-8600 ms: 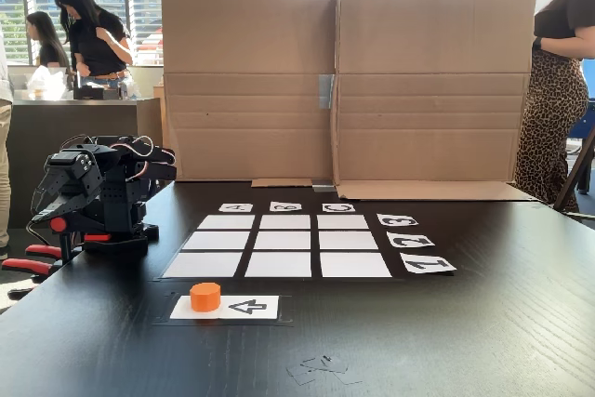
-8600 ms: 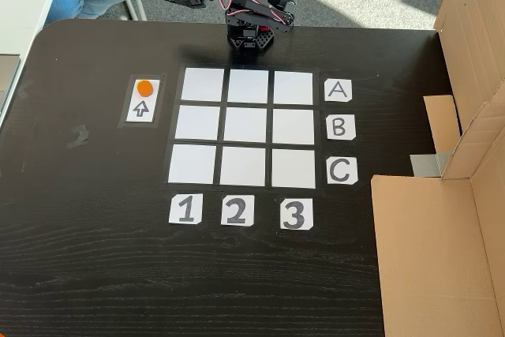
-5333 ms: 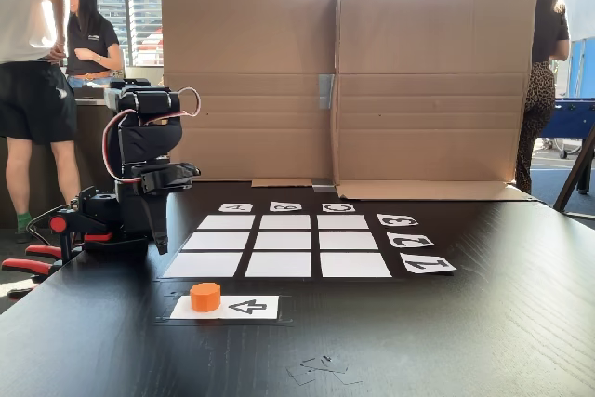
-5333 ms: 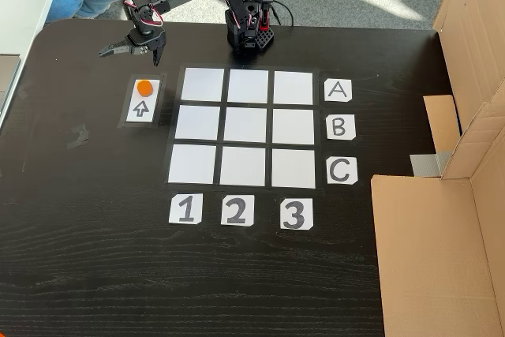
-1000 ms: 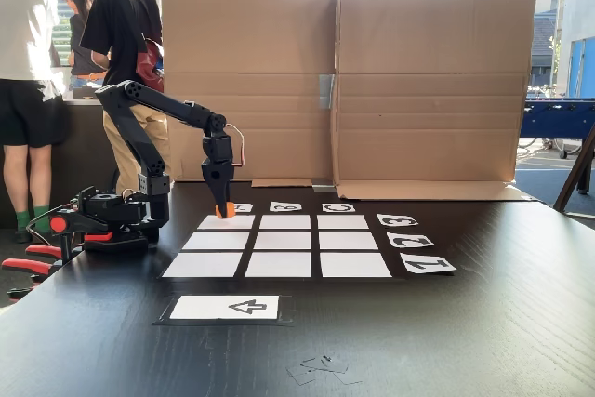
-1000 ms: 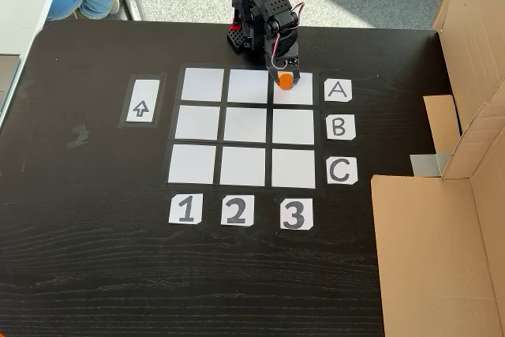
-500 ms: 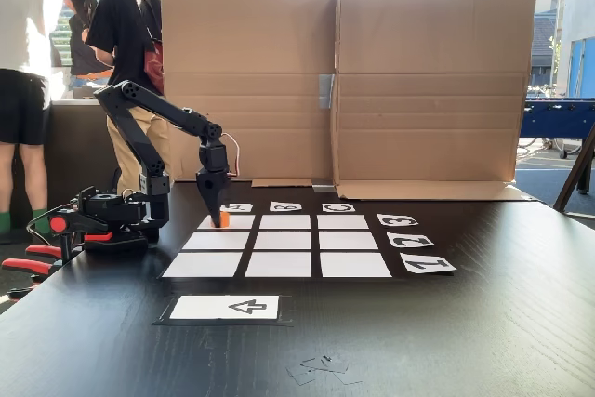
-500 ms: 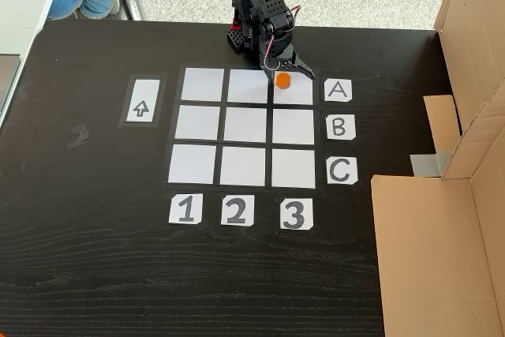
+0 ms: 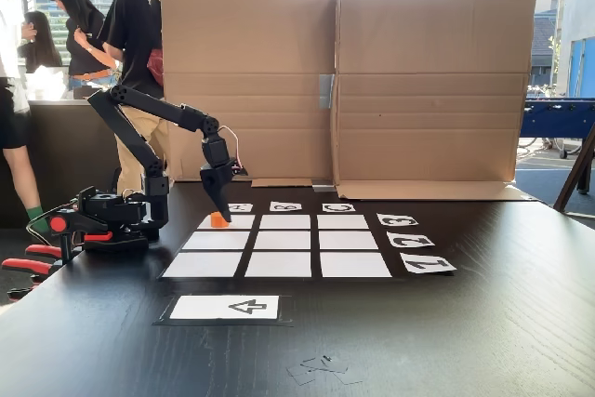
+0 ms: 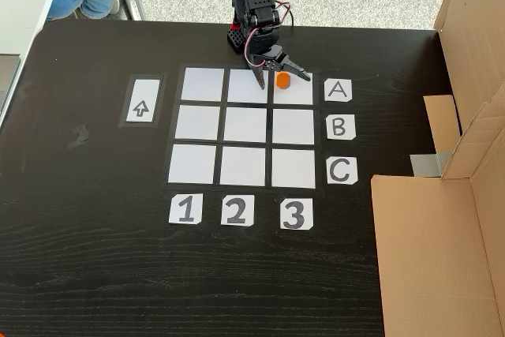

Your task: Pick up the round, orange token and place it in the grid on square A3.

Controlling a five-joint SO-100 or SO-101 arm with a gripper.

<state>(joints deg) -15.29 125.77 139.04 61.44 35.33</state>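
The orange token point(image 10: 282, 79) lies flat on square A3 point(image 10: 296, 92), the corner cell of the grid point(image 10: 246, 126) beside the "A" card and nearest the arm's base. In the low fixed view the token point(image 9: 218, 220) sits on the far-left cell point(image 9: 232, 223) of the grid point(image 9: 279, 244). My gripper point(image 10: 281, 76) hangs just over the token, open, its two fingers spread to either side and holding nothing. From the low view the gripper point(image 9: 219, 210) points down, its tips slightly above the token.
A white arrow card point(image 10: 143, 100) lies beside the grid. A tall cardboard wall point(image 9: 344, 90) stands behind the table and folds along one side point(image 10: 442, 219). Red clamps point(image 9: 28, 262) hold the base. People stand behind.
The gripper, shut on the token one second ago, has opened over square A3 and risen slightly. The token now rests on the cell by itself.
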